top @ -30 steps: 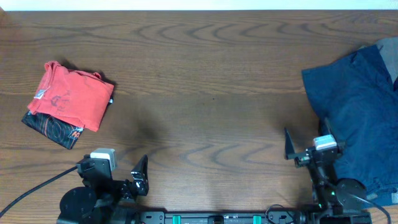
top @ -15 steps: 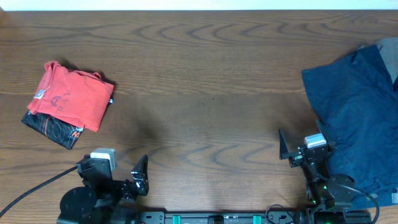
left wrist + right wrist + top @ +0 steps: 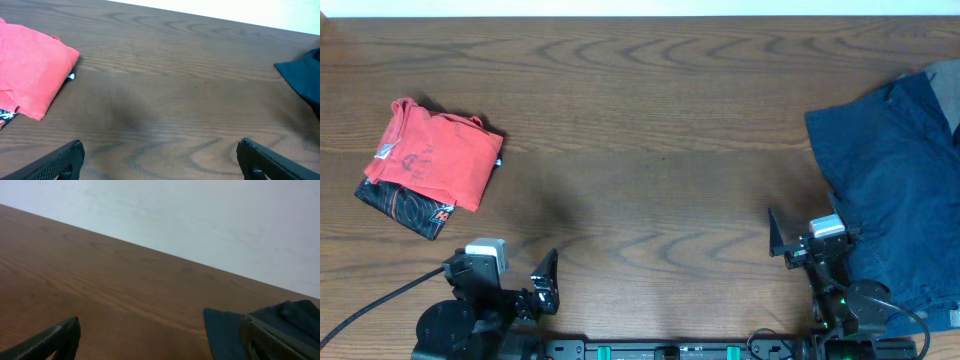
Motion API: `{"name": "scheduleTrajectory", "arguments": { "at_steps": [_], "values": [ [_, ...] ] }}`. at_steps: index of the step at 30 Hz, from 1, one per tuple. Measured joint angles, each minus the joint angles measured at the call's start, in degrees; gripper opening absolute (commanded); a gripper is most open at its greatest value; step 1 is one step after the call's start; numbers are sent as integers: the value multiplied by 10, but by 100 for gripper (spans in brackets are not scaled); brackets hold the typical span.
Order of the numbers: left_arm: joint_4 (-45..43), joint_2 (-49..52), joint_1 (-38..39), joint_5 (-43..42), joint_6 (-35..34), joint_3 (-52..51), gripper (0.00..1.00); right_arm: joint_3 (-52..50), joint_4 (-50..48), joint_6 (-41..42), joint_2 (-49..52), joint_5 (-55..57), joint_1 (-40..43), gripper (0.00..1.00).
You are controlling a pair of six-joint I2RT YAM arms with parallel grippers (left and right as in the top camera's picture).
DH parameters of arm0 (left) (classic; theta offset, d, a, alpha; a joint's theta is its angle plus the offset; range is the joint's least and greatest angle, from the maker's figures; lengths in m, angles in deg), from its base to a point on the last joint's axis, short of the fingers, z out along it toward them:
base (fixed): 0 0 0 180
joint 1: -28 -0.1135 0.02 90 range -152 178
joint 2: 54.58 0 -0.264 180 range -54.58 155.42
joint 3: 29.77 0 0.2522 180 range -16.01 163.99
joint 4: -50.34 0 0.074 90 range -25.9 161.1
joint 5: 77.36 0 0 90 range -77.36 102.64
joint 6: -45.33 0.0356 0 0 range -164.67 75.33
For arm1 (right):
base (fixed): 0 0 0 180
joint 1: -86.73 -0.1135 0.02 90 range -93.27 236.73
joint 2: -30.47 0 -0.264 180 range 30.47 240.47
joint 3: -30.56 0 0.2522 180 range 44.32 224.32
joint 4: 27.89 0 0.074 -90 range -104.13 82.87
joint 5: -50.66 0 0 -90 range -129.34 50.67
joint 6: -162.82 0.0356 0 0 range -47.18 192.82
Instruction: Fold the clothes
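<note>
The coral-red T-shirt [image 3: 432,160] lies as a compact folded bundle at the table's left, faint dark lettering showing on its upper face. In the left wrist view the T-shirt [image 3: 30,75] fills the upper left corner. My left gripper [image 3: 500,268] sits at the near edge, well short of the shirt and to its right. It is open, and only bare wood shows between its fingers [image 3: 75,152]. My right gripper [image 3: 815,240] rests at the near right, open and holding nothing, one fingertip against the navy cloth's edge in the right wrist view [image 3: 160,325].
A black garment with red-and-white print [image 3: 405,205] lies under the shirt and sticks out at its near side. A large navy blue garment [image 3: 900,170] covers the table's right end, reaching past the right arm. Bare wooden tabletop [image 3: 650,150] stretches between the two piles.
The right gripper has shifted a little to the left, then stayed still. The left arm and the garments have not moved.
</note>
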Motion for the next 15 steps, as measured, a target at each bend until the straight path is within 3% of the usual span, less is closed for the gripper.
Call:
{"name": "scheduleTrajectory", "arguments": {
  "at_steps": [11, 15],
  "values": [
    [20, 0, -3, 12, 4, -1, 98, 0, 0, 0, 0, 0, 0, 99],
    [8, -13, -39, 35, 5, -36, 98, 0, 0, 0, 0, 0, 0, 99]
  ]
}}
